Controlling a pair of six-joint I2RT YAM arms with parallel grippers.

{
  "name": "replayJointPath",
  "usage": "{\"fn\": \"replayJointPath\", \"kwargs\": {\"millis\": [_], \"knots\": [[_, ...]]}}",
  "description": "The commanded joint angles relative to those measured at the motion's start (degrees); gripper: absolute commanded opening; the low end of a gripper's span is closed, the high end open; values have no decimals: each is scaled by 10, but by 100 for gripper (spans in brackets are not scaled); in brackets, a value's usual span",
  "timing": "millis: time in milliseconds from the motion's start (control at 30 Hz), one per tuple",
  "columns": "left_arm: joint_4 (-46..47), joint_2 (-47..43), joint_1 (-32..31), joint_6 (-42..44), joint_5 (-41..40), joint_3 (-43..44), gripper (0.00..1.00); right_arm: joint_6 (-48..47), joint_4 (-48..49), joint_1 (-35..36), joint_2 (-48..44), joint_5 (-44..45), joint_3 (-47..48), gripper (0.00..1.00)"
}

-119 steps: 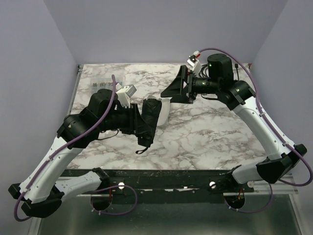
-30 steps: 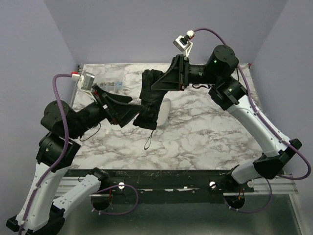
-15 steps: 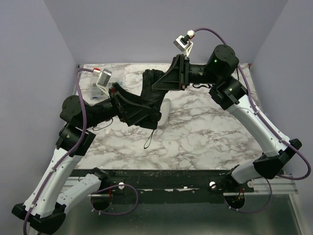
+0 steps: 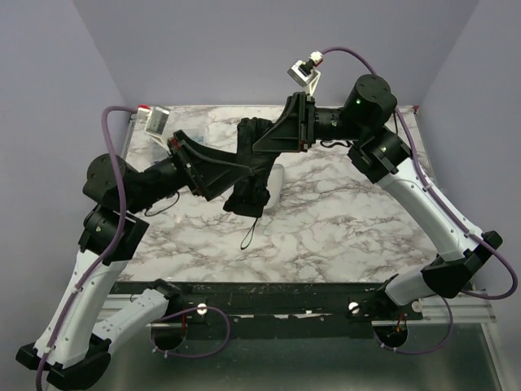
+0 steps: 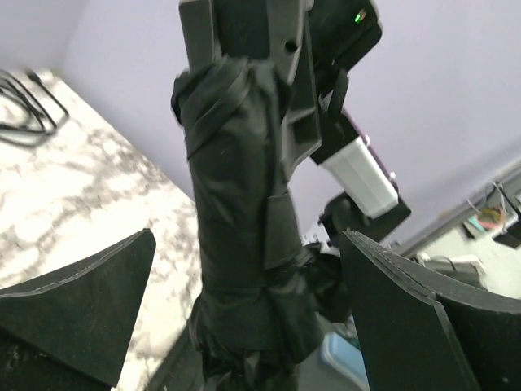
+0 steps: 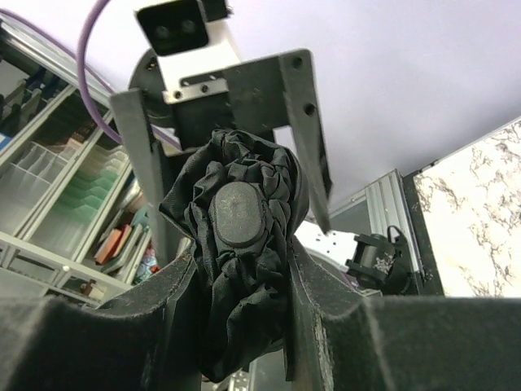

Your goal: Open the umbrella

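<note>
Both pairs flank the umbrella (image 4: 251,175): I have my right fingers (image 6: 138,326) clamped on its capped end, my left fingers (image 5: 77,314) spread wide around it.

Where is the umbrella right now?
In the top view, the umbrella hangs above the table left of centre, its upper end clamped in the right gripper, its middle between the open jaws of the left gripper.

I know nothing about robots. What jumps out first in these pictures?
A folded black umbrella hangs in mid-air above the marble table, clamped in the right gripper. The left gripper stands wide open on either side of it, its fingers clear of the fabric. A cream sleeve lies on the table beneath.
</note>
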Motion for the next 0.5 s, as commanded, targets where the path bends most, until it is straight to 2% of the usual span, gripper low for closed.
{"fn": "replayJointPath", "kwargs": {"millis": [0, 200, 467], "knots": [[-27, -20, 5, -1, -66, 4, 99, -34, -27, 1, -10, 5, 20, 1], [21, -1, 2, -40, -23, -19, 99, -74, -91, 1, 3, 37, 62, 1], [-12, 20, -26, -33, -57, -17, 99, -88, -117, 1, 20, 35, 89, 1]]}}
